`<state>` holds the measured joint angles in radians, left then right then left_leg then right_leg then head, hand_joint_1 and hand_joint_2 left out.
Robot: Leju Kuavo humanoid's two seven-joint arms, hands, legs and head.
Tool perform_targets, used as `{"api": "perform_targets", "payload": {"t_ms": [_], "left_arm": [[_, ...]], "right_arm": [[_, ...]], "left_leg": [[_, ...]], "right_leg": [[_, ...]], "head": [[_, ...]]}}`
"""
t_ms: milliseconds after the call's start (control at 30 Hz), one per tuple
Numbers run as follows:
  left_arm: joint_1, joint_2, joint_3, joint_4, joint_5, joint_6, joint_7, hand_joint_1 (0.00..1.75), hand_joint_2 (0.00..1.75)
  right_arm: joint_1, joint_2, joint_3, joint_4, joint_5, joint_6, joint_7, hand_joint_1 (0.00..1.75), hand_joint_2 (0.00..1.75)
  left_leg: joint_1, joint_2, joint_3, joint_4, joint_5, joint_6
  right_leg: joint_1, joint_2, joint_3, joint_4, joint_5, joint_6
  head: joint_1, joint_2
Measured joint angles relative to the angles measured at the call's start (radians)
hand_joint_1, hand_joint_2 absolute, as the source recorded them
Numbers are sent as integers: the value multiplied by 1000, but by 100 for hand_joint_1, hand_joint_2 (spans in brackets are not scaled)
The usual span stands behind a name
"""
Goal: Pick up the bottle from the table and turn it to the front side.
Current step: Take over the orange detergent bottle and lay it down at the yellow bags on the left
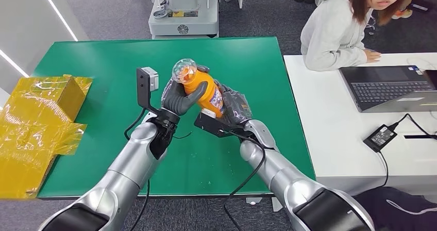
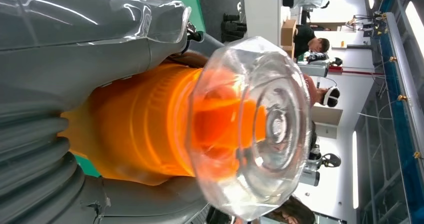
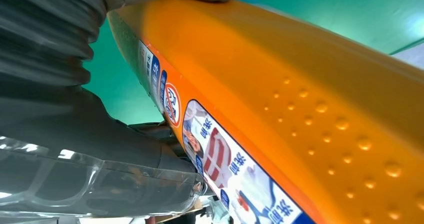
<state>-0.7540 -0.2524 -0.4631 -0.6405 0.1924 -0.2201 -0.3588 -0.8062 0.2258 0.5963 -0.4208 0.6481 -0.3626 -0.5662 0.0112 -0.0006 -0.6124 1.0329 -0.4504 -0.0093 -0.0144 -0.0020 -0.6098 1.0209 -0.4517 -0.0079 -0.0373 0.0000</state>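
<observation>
- Bottle [image 1: 204,89]: orange, with a clear faceted cap [image 1: 184,70]. It is held off the green desk [image 1: 82,61], above its middle, between both hands. No part of it touches the desk.
- Long axis: tilted, cap up and leaning towards the robot's left, base down towards the right hand.
- Label [image 1: 217,101]: a printed strip shows on the lower body, on the side towards the right hand. The right wrist view shows print running along the body beside a dimpled orange face. Whether this is the front label cannot be told.
- Left hand [image 1: 178,98]: fingers wrapped around the upper body just below the cap, gripping it. The left wrist view sees the bottle obliquely from the side, cap pointing right.
- Right hand [image 1: 233,107]: fingers closed around the lower body and base, gripping it from the opposite side.
- Key relation: both hands sit on the one axis, left at the neck end, right at the base end. Judgement: a turn about that axis needs one hand to loosen while the other rotates.
- Risk, as judged: the smooth body may slip while the grip changes.
- Surroundings: yellow wrapped box [image 1: 49,99] on the desk's left edge; a person [image 1: 335,30] at a white desk [image 1: 330,117] with a laptop [image 1: 389,86].
</observation>
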Motion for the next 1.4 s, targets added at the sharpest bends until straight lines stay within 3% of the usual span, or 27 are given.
{"api": "perform_targets", "payload": {"t_ms": [67, 100, 433, 667, 900, 1133, 1233, 1400], "left_arm": [[-1, 0, 0, 3, 2, -1, -1, 175, 175], [-1, 0, 0, 4, 2, -1, -2, 175, 175], [9, 20, 0, 6, 14, -5, -33, 175, 175], [32, 56, 1, 5, -13, 36, -77, 175, 175], [59, 119, 6, -29, -145, 210, -138, 175, 175], [104, 194, 56, -117, -275, 338, -160, 175, 175], [133, 226, 63, -186, -447, 464, -166, 175, 175], [182, 283, 61, -302, -968, 783, -98, 175, 175]], "right_arm": [[0, 0, 0, 0, -2, 5, 0, 33, 175], [-1, 0, 0, 1, -5, 11, -2, 0, 175], [20, -12, -15, -40, -125, 136, -91, 0, 175], [163, -55, -45, -221, -215, 174, -127, 0, 175], [384, -128, -75, -653, -217, 193, -116, 0, 175], [556, -205, -105, -1083, -232, 128, -131, 0, 175], [607, -231, -106, -1200, -217, 93, -134, 0, 175], [656, -277, -89, -1307, -181, -9, -134, 0, 175]], "left_leg": [[0, 0, 0, 0, 0, 0], [0, 0, 0, 0, 0, 0], [0, 0, 0, 0, 0, 0], [0, 0, 0, 0, 0, 0], [0, 0, 0, -1, -1, 0], [0, 1, 0, -1, -1, 0], [0, 1, 0, -1, -1, 0], [0, 1, 0, -1, -1, 0]], "right_leg": [[0, 0, 0, 0, 0, 0], [0, 0, 0, 0, 0, 0], [0, 0, 0, 0, 0, 0], [0, 0, 0, 0, 0, 0], [0, 0, 0, 0, 0, 0], [0, 0, -1, -1, 0, 0], [0, 0, -1, -1, 0, 0], [0, 1, 0, -1, -1, 0]], "head": [[0, 0], [0, 0], [0, 0], [0, 0], [0, 0], [0, 0], [0, 0], [0, 0]]}}
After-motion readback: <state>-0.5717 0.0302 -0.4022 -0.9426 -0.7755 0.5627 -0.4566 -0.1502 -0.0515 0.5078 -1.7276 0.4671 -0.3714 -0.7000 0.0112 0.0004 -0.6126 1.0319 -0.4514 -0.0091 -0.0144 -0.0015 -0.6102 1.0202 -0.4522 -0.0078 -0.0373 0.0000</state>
